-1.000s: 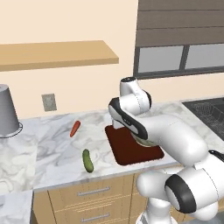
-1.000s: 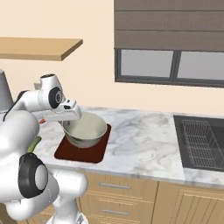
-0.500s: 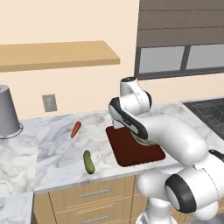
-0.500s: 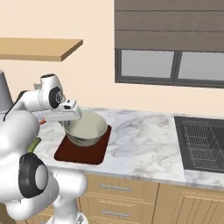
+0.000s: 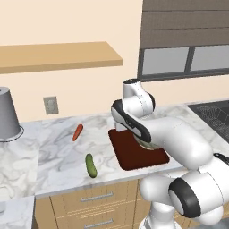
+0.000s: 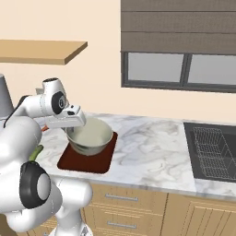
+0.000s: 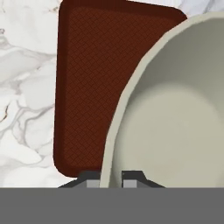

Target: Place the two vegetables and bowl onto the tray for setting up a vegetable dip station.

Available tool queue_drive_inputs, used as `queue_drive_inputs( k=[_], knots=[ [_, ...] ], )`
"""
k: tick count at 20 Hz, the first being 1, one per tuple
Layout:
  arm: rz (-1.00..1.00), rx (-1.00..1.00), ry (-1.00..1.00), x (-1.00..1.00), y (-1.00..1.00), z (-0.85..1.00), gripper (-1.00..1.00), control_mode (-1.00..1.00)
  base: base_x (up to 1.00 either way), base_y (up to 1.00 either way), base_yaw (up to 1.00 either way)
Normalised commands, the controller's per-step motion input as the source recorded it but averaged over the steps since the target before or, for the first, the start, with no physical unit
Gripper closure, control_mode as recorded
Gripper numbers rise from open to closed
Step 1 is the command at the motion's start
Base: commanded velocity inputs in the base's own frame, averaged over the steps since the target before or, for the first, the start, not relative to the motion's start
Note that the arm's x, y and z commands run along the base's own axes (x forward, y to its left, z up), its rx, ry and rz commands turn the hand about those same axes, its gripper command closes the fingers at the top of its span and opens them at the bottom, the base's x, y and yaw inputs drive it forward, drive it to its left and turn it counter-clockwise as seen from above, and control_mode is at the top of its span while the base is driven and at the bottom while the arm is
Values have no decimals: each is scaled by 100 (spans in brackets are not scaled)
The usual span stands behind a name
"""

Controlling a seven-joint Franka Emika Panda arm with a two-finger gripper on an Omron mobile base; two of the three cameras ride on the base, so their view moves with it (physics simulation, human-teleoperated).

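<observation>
The claw (image 7: 111, 177) pinches the bowl (image 6: 90, 136) by its rim above the tray (image 5: 134, 151); let go too high or tilted, it could tip off.

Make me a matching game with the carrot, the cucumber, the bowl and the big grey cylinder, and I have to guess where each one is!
Things:
1. carrot
2. cucumber
3. bowl
4. grey cylinder

Places:
A. pinched at its rim by the gripper, over the tray
B. far left on the counter
C. on the counter near the front edge
D. on the counter, below the wall outlet's right side

Pairs: 1-D, 2-C, 3-A, 4-B
</observation>
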Motion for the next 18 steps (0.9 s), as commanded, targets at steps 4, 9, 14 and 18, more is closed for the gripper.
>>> queue_drive_inputs(
  k=[4, 9, 14, 18],
  knots=[
    [0, 0, 0, 0, 0, 0, 100, 100, 0, 0, 0],
    [0, 0, 0, 0, 0, 0, 100, 100, 0, 0, 0],
    [1, 0, 0, 0, 0, 1, 100, -100, 0, 0, 1],
    [0, 4, 0, 14, 0, 12, 100, -100, 0, 0, 0]
  ],
)
